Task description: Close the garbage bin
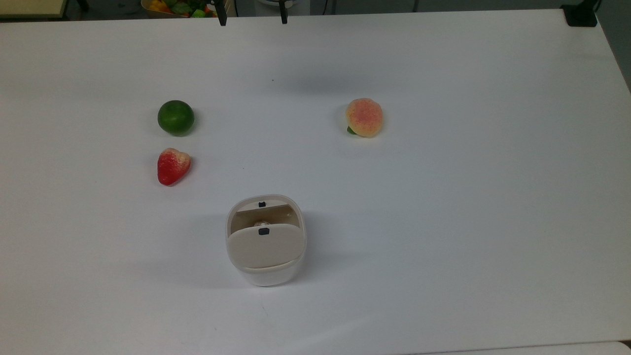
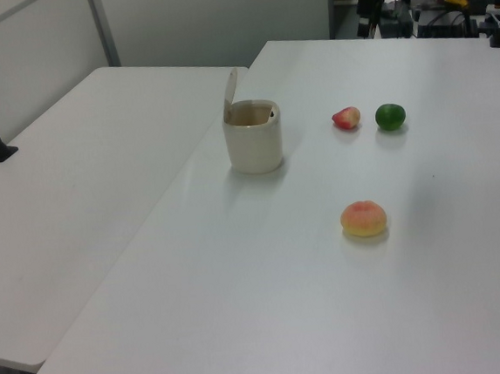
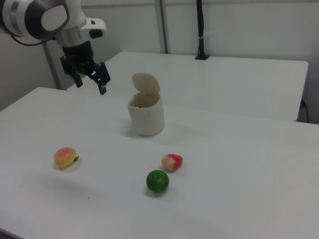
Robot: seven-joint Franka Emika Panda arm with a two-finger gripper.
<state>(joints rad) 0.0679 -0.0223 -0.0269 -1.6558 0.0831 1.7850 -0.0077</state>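
Note:
The garbage bin (image 1: 268,277) is a small white tub near the front middle of the white table. Its beige lid (image 1: 263,245) stands raised on its hinge, leaving the mouth uncovered, and a black latch sits on the lid's edge. The bin (image 3: 146,118) stands at mid-table in the right view with the lid (image 3: 146,83) tilted up behind the opening; in the left view the lid (image 2: 231,95) rises at the left of the bin (image 2: 253,143). My gripper (image 3: 90,82) hangs open in the air to the right view's left of the bin, apart from it. Its two black fingertips (image 1: 222,18) show at the top view's upper edge.
A green lime (image 1: 175,117) and a red strawberry (image 1: 172,165) lie to the top view's left of the bin. A peach (image 1: 364,117) lies at the upper right. A second table (image 2: 64,168) adjoins on the left view's left, with a black post (image 3: 200,30) clamped to it.

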